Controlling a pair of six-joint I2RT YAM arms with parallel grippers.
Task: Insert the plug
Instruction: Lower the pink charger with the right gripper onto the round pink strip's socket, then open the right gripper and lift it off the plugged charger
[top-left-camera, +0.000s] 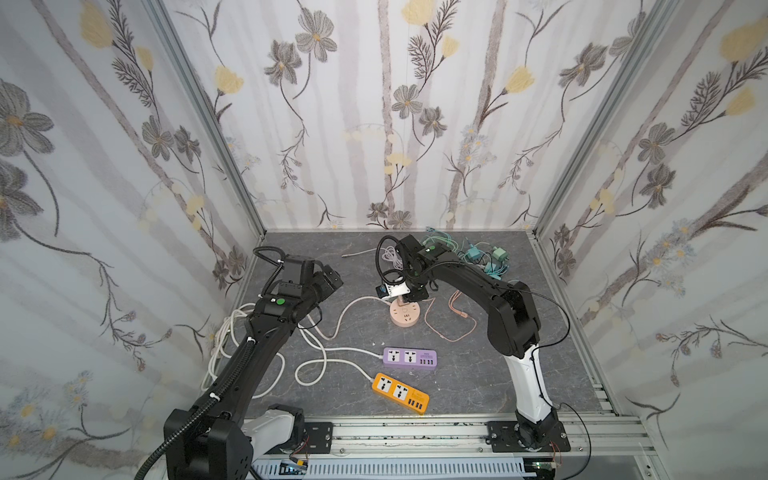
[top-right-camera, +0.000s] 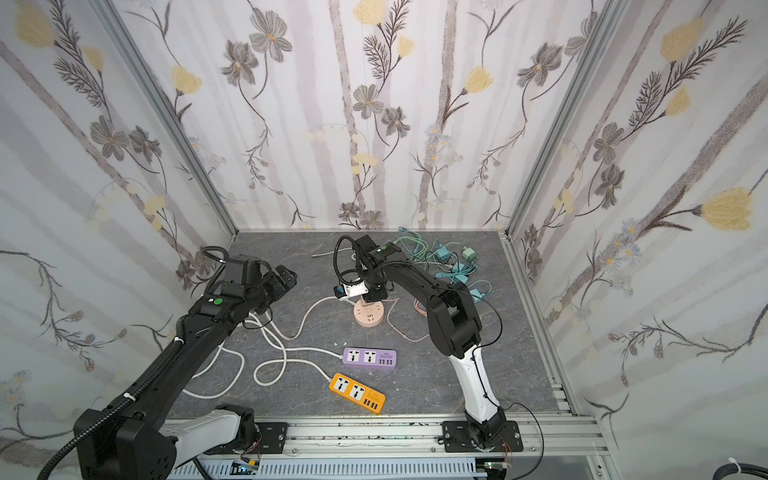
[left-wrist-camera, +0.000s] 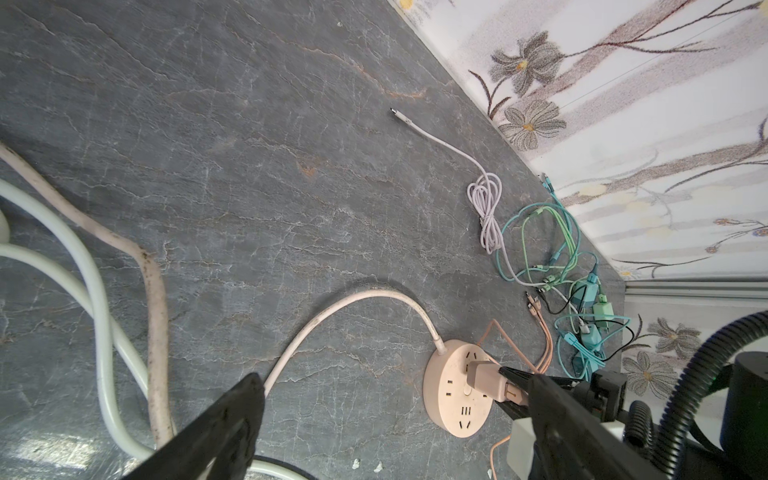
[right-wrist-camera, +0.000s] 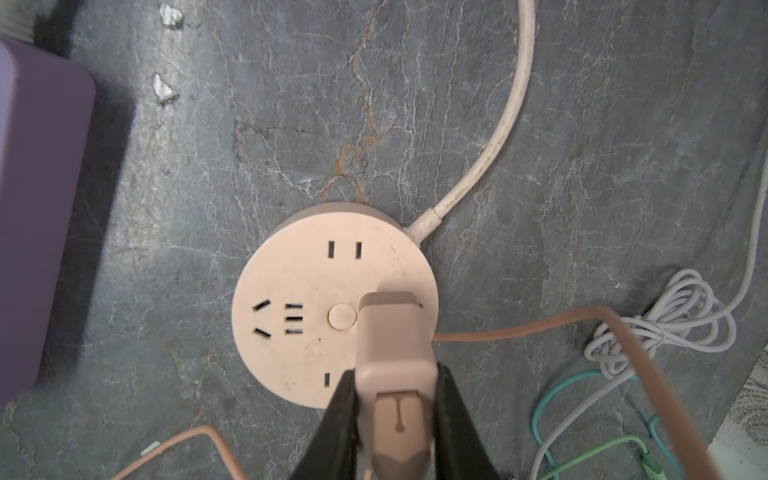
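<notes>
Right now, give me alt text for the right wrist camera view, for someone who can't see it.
The right claw grips a pink plug at the face of a round pink socket hub on a grey table; whether it is seated is unclear. A purple power strip and loose cables lie nearby.

Peach plug (right-wrist-camera: 392, 349), peach round socket (right-wrist-camera: 291, 270), purple strip (top-left-camera: 409, 357), orange strip (top-left-camera: 400, 392), grey veined tabletop (top-left-camera: 469, 374), floral-patterned walls (top-left-camera: 374, 124).
</notes>
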